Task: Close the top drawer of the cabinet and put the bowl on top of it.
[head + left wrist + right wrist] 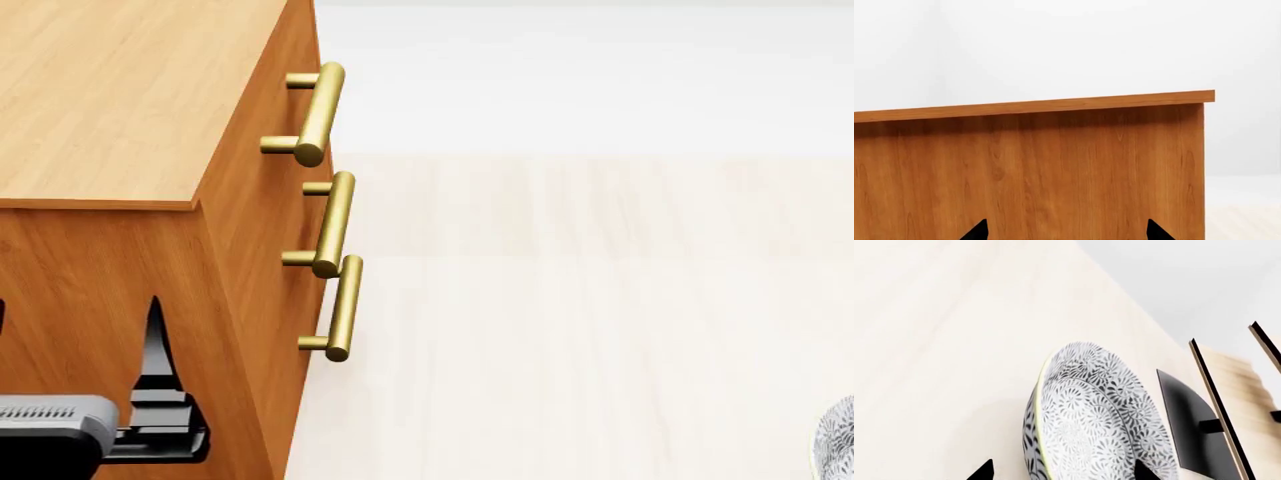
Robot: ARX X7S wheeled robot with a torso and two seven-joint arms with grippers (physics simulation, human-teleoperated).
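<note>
Three brass bar handles run down the front of the cabinet point(120, 100) in the head view, each a smooth cylinder on two short posts, and the uppermost one marks the top drawer point(296, 60), whose front appears flush with the two below it; the steep angle makes the seams between the drawers hard to make out. Its flat top and side panel show warm orange-brown wood grain, and the left part of the cabinet is cut off by the picture's edge.

Only a sliver of the bowl point(838, 440) shows in the head view, at the lower right corner, well apart from the cabinet, on the pale floor point(561, 300). The right wrist view gives it in full pattern: a round, deep white bowl point(1094, 415) covered in fine grey speckles with a thin pale rim, its lower part cut off. Beside it stands a pale wood shelf point(1234, 390) on a black base, partly out of view.

The left gripper point(1067, 231) faces the cabinet's side panel, and just two black fingertips point(977, 231) poke into the wrist view, spread wide with nothing between them. The right gripper point(1064, 472) likewise shows two dark tips standing apart on either side of the bowl; whether they touch it I cannot tell.
</note>
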